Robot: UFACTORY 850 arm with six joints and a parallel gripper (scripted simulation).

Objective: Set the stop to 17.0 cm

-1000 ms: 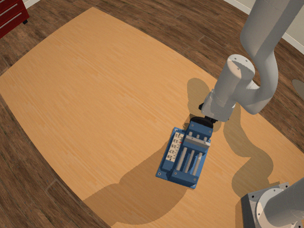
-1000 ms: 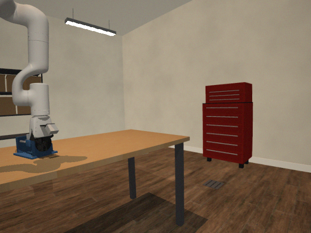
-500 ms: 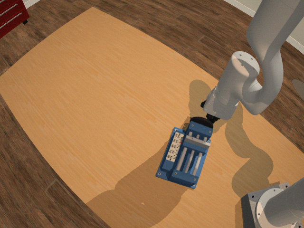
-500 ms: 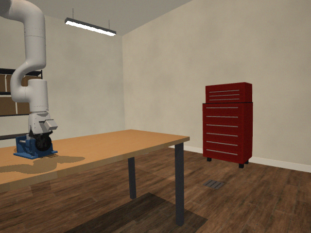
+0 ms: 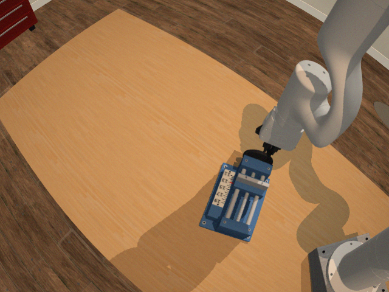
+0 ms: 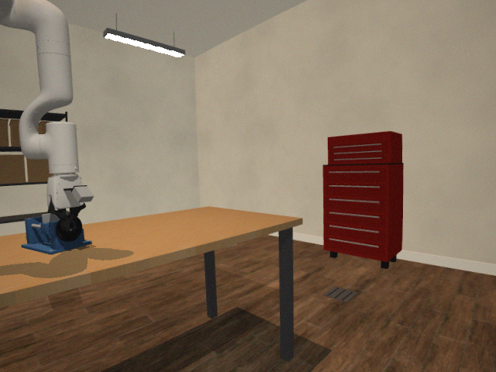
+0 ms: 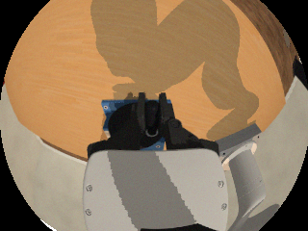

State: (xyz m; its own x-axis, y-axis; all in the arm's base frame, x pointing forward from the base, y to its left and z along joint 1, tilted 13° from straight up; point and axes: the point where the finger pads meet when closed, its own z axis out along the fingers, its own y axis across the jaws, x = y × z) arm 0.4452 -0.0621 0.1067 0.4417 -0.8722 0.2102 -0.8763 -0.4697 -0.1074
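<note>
"Top view first. Where's the stop?"

"The grey-topped stop rides inside the blue fixture, around 5 o'clock from the picture's centre. Its red pointer is at about 13 on the scale, well short of 17."

"And the handwheel?"

"Black, at the fixture's 1 o'clock end. The gripper reaches it from 2 o'clock."

"Exterior view?"

"Fixture between 8 and 9 o'clock on the wooden workbench, the arm coming down onto the wheel from 12. A red tool chest stands at 3 o'clock, a strip light hangs at 11."

"Wrist view: are the fingers holding anything?"

"Yes, they're clamped on the wheel's dark crank handle, the wheel's disc toward 8 o'clock. So it hasn't been let go."

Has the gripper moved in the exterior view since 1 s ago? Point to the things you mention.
Yes. The gripper (image 5: 269,152) (image 6: 72,216) (image 7: 151,101) has risen relative to the blue base (image 5: 208,221) (image 6: 36,246) (image 7: 109,109).
</note>
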